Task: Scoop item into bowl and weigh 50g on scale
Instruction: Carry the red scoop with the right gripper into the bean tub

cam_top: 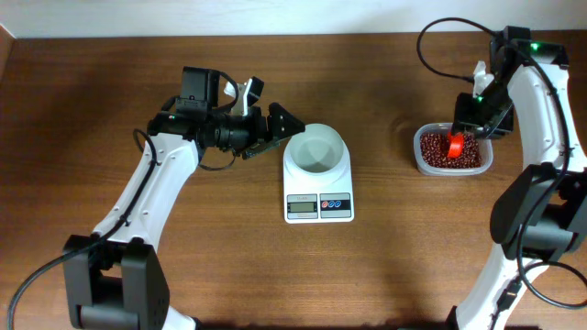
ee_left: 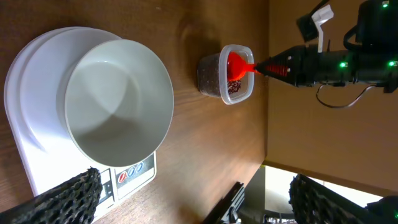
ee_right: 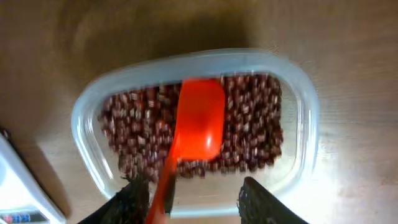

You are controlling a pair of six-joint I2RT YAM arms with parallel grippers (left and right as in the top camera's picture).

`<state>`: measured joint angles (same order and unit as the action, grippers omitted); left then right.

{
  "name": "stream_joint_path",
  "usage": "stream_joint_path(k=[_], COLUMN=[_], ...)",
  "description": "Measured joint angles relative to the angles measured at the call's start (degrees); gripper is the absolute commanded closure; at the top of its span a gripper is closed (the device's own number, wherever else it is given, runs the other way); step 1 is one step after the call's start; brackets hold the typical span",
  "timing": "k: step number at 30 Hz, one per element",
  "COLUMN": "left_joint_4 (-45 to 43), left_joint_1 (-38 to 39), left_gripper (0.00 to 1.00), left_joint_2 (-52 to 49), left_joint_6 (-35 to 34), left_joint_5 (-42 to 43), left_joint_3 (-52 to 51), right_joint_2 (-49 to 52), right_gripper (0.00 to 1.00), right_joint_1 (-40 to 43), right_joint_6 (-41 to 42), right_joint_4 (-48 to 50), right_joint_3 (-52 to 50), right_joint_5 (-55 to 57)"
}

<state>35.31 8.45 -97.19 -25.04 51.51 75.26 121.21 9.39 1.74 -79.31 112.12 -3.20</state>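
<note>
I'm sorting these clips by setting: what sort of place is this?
Probably a robotics lab bench, not a kitchen: two robot arms at a wooden table, with a scale, white bowl and tub of beans set out.

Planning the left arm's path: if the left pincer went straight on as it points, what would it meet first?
Probably the white bowl on the scale; the left pincer points at its side, though relative height is unclear.
</note>
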Motion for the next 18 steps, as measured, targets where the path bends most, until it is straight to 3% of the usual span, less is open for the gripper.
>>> stream_joint_path(k=[2, 3, 4, 5, 6, 7, 8, 12, 15, 18], left_joint_4=[0.0, 0.0, 0.0, 0.0, 0.0, 0.0, 0.0, 2.2, 4.7, 4.7], left_joint_1=[0.0, 0.0, 0.0, 0.0, 0.0, 0.0, 0.0, 0.0, 0.0, 0.0], left_gripper=[0.01, 0.01, 0.01, 0.01, 0.01, 0.01, 0.01, 0.00, 0.03, 0.10], left_joint_2=[0.0, 0.0, 0.0, 0.0, 0.0, 0.0, 0.0, 0.0, 0.0, 0.0], left_joint_6=[0.0, 0.0, 0.0, 0.0, 0.0, 0.0, 0.0, 0.0, 0.2, 0.7], left_joint_5=[-0.2, -0.5, -0.9, -1.0, -1.0, -1.0, -1.8, -6.7, -11.3, -13.2], left_joint_3=[0.0, 0.0, 0.0, 0.0, 0.0, 0.0, 0.0, 0.0, 0.0, 0.0], right_joint_2=[0.2, 0.2, 0.2, 0.2, 0.2, 0.2, 0.2, 0.1, 0.7, 0.8], right_gripper=[0.43, 0.35, 0.20, 0.20, 0.28, 0.55, 0.62, 0.59, 0.63, 0.83], right_joint_1=[0.0, 0.0, 0.0, 0.0, 0.0, 0.0, 0.0, -0.7, -2.0, -2.3], right_joint_6=[0.0, 0.0, 0.0, 0.0, 0.2, 0.0, 0.2, 1.5, 1.6, 2.0], right_joint_4=[-3.1, -4.5, -5.4, -5.6, -5.5, -5.4, -5.4, -5.3, -0.8, 0.9], right_joint_3=[2.3, 4.4, 6.4, 7.3, 7.4, 7.4, 7.4, 5.0, 0.9, 0.5], right_joint_5=[0.0, 0.0, 0.0, -0.1, -0.3, -0.3, -0.5, -1.4, -1.3, -0.5])
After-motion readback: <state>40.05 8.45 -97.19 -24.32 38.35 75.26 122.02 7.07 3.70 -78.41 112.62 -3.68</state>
